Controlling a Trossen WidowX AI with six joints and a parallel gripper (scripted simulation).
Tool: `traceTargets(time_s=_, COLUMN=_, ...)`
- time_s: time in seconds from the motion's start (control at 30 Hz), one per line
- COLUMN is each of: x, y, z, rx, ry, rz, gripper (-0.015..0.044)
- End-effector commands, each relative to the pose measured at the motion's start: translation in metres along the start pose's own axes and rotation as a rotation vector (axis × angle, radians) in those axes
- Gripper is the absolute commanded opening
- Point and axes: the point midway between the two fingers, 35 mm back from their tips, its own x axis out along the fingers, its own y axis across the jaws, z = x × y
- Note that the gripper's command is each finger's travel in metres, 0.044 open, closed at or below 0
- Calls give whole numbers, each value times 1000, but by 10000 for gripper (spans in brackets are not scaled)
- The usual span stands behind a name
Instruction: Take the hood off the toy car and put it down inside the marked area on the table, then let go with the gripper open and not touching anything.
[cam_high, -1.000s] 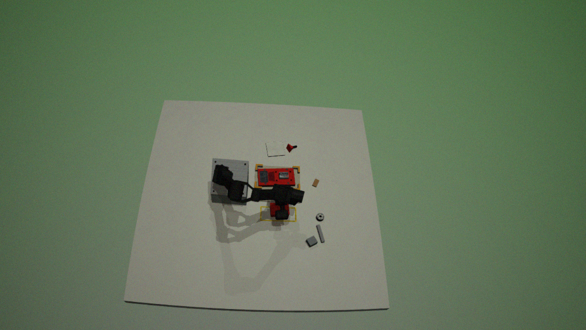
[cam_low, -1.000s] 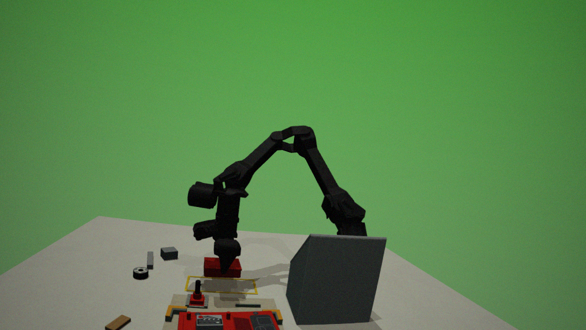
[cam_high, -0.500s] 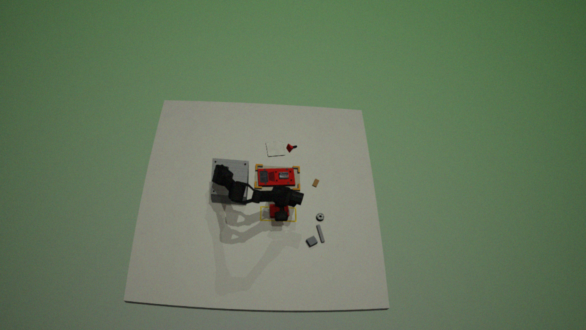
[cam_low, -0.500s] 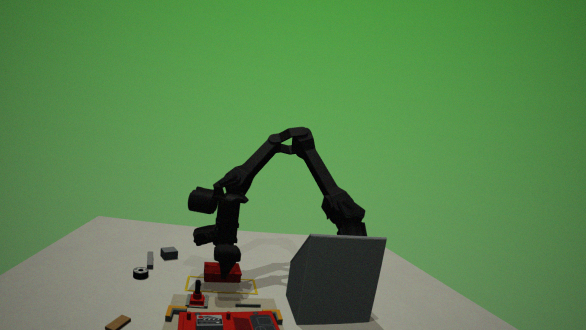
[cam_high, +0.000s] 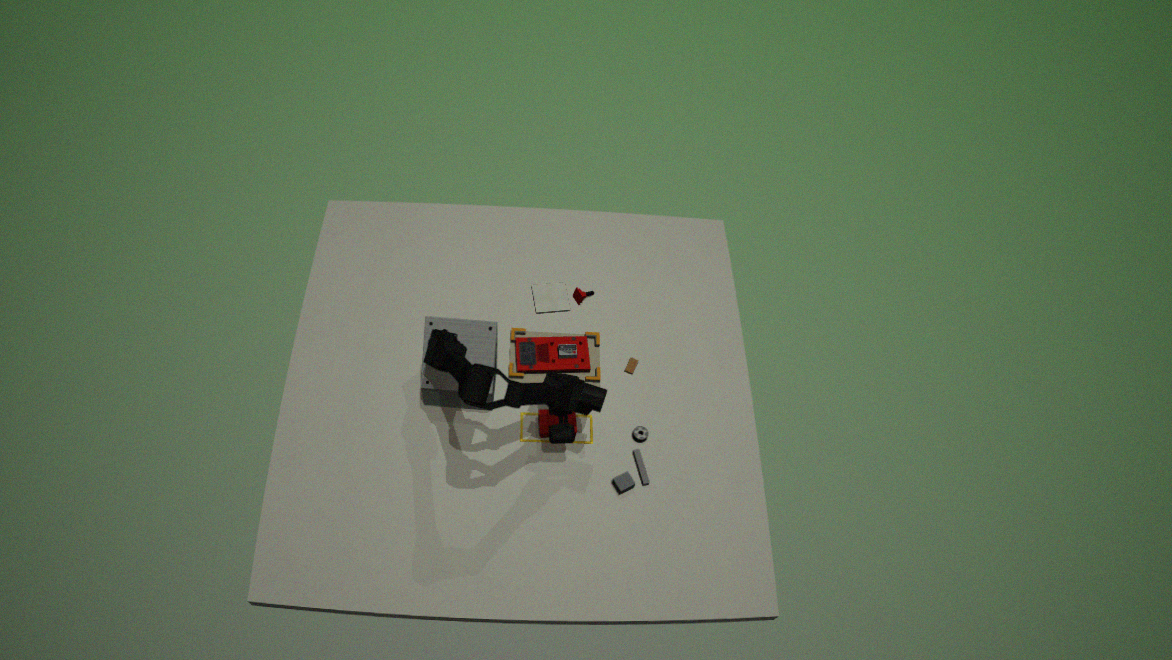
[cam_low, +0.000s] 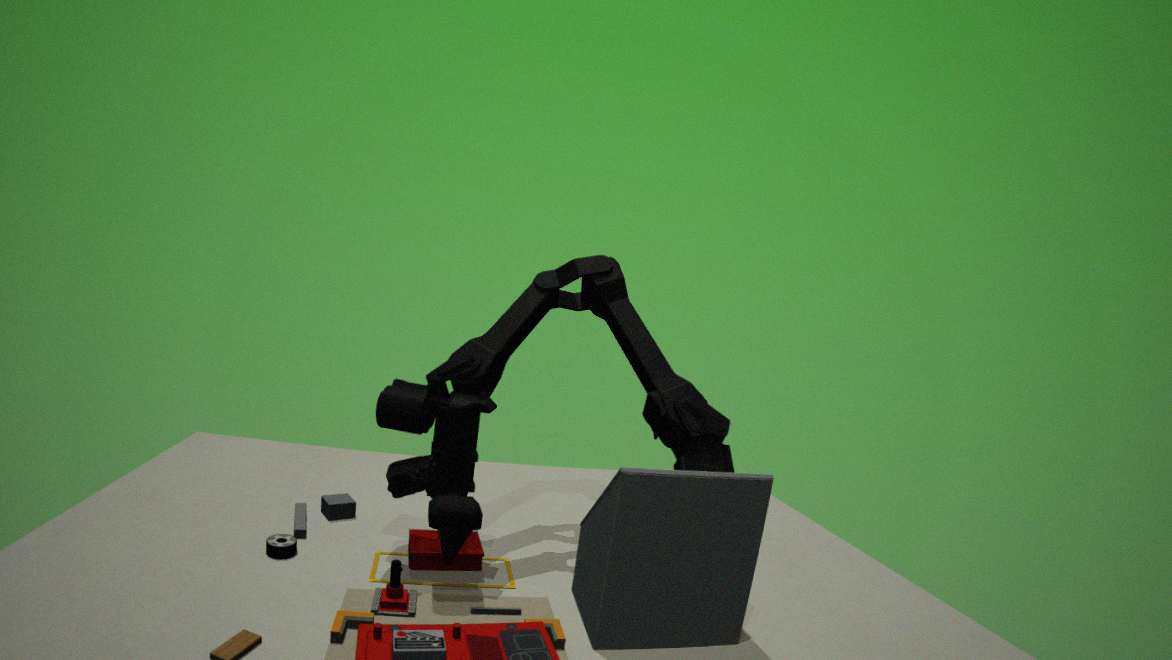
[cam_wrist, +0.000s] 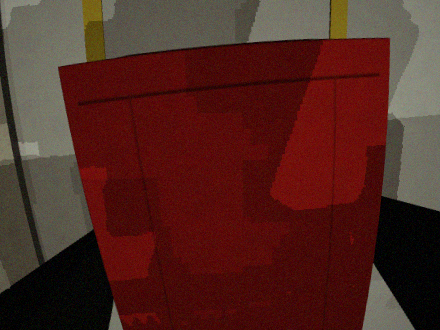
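Observation:
The red hood (cam_high: 547, 419) (cam_low: 422, 550) (cam_wrist: 215, 175) is held roughly level over the yellow outline of the marked area (cam_high: 592, 427) (cam_low: 373, 567) (cam_wrist: 94, 40). A gap and a shadow beneath it in the exterior view show it a little above the table. My gripper (cam_high: 561, 432) (cam_low: 448, 554) (cam_wrist: 238, 227) is shut on the hood, with a black finger along each side in the wrist view. The red toy car (cam_high: 582, 360) (cam_low: 369, 643) lies beside the marked area, partly cut off in the exterior view. The hood's underside is hidden.
Orange corner brackets (cam_high: 592, 337) (cam_low: 340, 623) surround the car. A red base with a black post (cam_low: 394, 598) stands near the outline. A wheel (cam_high: 639, 433) (cam_low: 281, 546), grey bar (cam_high: 640, 467) (cam_low: 300, 520), grey block (cam_high: 623, 482) (cam_low: 337, 506) and wooden block (cam_high: 631, 365) (cam_low: 236, 644) lie to one side.

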Motion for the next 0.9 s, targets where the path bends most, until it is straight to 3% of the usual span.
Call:
traceTargets(time_s=0.0, x=2, y=1, z=0, rx=-6, ry=-1, rz=3, gripper=0)
traceTargets(time_s=0.87, x=15, y=1, z=0, rx=-7, ry=0, rz=3, gripper=0)
